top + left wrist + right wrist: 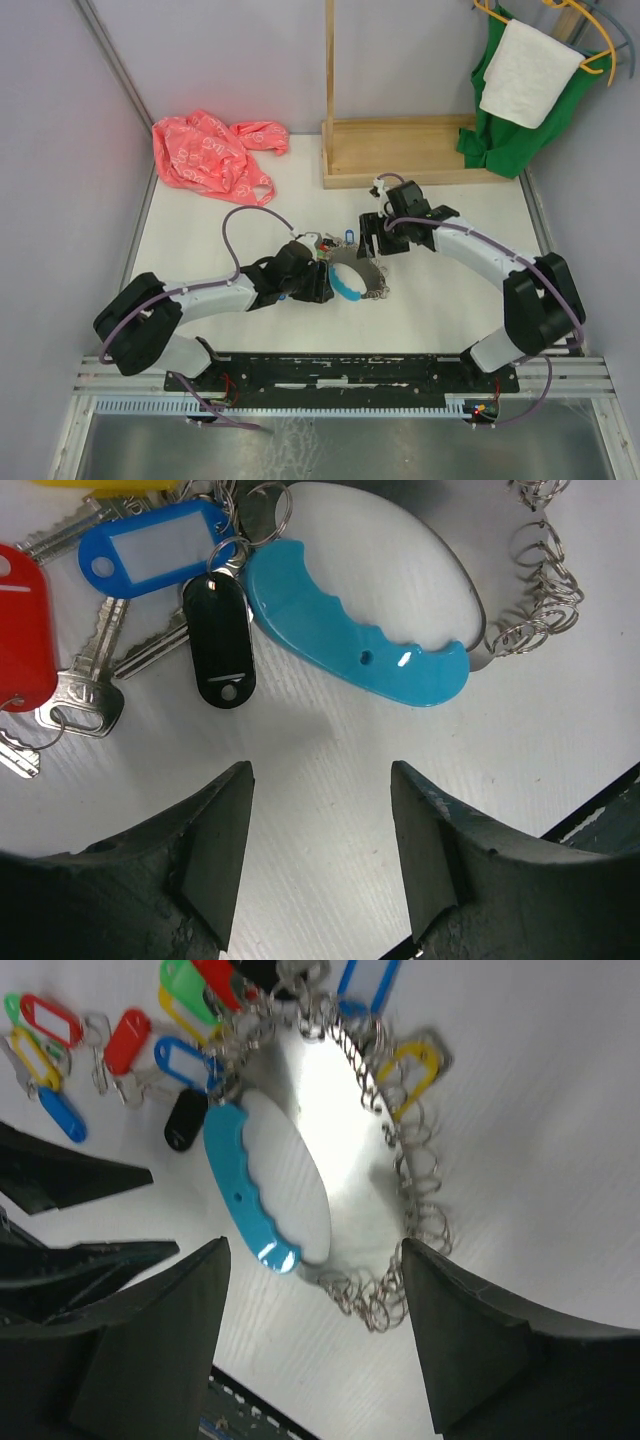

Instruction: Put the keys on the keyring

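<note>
Overhead, a white table (185, 240) between pale lilac walls (60, 150) carries a pink bag (210, 155) at upper left, a wooden stand (400, 150) at top centre and green cloth (500, 135) hanging at upper right; the keyring (355, 280) lies mid-frame between the left gripper (322, 283) and right gripper (375, 245). From the left wrist, the jaws stand spread over bare white surface, with the ring's light-blue sleeve (350, 630) and tagged keys (85, 695) above them. From the right wrist, the jaws likewise gape around nothing, the loop lying centre frame beyond them.
</note>
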